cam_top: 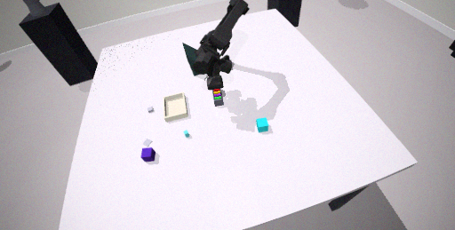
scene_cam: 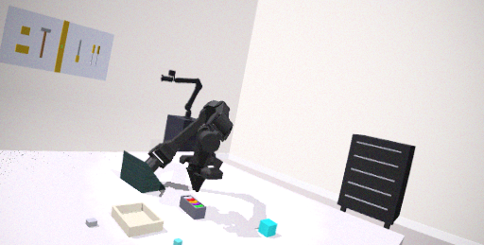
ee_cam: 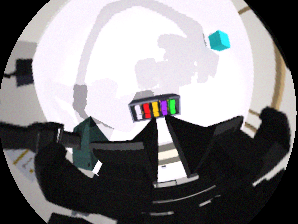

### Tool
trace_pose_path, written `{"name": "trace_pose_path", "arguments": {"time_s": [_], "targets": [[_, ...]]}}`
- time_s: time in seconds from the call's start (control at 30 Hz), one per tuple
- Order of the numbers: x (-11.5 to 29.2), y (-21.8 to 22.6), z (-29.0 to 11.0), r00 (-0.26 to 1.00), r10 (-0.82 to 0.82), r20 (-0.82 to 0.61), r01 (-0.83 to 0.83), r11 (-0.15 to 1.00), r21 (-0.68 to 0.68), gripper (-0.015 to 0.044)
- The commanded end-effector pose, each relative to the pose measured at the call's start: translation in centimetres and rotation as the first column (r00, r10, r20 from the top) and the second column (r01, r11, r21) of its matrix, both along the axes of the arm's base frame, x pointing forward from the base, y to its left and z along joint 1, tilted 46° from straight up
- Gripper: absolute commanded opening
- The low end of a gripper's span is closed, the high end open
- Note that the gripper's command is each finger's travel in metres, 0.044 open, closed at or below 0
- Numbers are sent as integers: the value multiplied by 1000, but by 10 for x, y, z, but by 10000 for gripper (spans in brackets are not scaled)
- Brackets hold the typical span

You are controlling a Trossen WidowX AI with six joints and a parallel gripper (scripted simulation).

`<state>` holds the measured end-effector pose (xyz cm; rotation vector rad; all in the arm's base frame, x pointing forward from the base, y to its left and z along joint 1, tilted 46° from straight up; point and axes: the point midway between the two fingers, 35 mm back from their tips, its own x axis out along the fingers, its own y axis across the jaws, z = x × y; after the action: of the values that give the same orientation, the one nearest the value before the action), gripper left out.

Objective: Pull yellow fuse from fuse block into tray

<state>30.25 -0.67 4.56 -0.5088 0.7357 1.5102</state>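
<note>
The dark fuse block (cam_top: 218, 97) sits on the white table with a row of coloured fuses in it; it also shows in the exterior view (scene_cam: 193, 206) and the wrist view (ee_cam: 154, 108). The yellow fuse (ee_cam: 154, 108) stands in the row between a red one and a purple one. My gripper (cam_top: 215, 84) (scene_cam: 197, 187) points down just above the far end of the block, apart from it. Its fingers are drawn close together with nothing between them. The cream tray (cam_top: 175, 107) (scene_cam: 137, 218) lies left of the block, empty.
A cyan cube (cam_top: 262, 124) lies right of the block. A purple cube (cam_top: 147, 154), a small cyan cube (cam_top: 187, 133) and a small grey block (cam_top: 150, 109) lie near the tray. The arm's green base wedge (cam_top: 191, 59) stands behind. A black cabinet (scene_cam: 375, 178) stands off the table.
</note>
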Motion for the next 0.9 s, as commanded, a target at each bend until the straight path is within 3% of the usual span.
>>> {"name": "trace_pose_path", "arguments": {"time_s": [0.0, 0.87], "targets": [[-2, 3, -3, 1000, 7, 1, -7, 1000, 10, 62], [-5, 21, -20, 1000, 6, 2, -6, 1000, 11, 62]]}}
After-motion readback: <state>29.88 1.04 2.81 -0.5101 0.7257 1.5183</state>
